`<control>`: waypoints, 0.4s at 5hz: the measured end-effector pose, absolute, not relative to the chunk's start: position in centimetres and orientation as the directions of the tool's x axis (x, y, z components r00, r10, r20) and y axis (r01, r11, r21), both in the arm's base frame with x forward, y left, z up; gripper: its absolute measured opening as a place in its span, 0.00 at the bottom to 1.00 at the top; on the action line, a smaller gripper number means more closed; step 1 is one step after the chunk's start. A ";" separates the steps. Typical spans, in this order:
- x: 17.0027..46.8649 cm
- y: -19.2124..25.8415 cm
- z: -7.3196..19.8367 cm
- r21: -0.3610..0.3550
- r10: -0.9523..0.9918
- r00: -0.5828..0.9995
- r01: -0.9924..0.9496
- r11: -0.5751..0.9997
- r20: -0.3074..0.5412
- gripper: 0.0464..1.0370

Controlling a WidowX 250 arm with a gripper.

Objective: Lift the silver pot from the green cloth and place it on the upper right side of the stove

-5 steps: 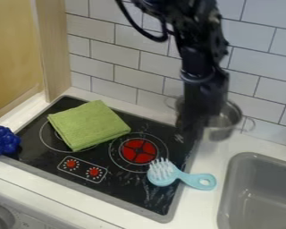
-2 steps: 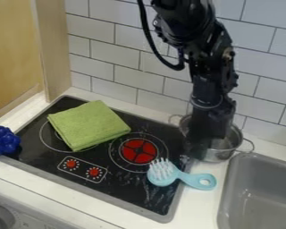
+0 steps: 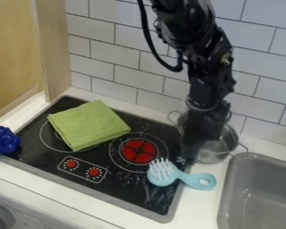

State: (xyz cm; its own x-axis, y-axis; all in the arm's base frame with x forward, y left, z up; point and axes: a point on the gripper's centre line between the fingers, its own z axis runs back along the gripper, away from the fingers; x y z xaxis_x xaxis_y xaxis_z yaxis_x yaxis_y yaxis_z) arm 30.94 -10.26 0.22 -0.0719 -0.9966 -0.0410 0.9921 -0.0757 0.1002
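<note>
Far to the left of the pincer (image 3: 192, 153) sits a cluster of blue balls (image 3: 3, 141), at the stove's left edge; nearer, though well apart from it, the folded green cloth (image 3: 89, 125) lies on the stove (image 3: 127, 191), with no pot on it. Just left of the pincer is the red burner (image 3: 139, 151), and in front of it a blue brush (image 3: 162, 173), its handle reaching over the stove's edge onto the counter. The pincer hangs at the stove's right border, in front of the pot's left side; I cannot tell whether it is open, closed or gripping the rim. The silver pot (image 3: 220, 146) shows behind and to its right, over the counter strip; whether its base touches down is hidden. If the rim is held, lowering here could leave the base straddling the raised stove edge, so the pot would tip. Swinging it low towards the front could catch the brush handle. Farther right, the sink (image 3: 258, 192) is close to the pot's right handle, so a slip or nudge that way could knock the handle against its rim.
</note>
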 end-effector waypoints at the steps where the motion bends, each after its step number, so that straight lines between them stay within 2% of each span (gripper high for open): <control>1: 31.1 -10.1 1.9 0.150 -0.998 -0.053 0.987 -0.058 -0.035 0.77; 2: 30.8 -9.8 3.5 0.191 -0.999 -0.042 0.980 -0.047 -0.030 0.98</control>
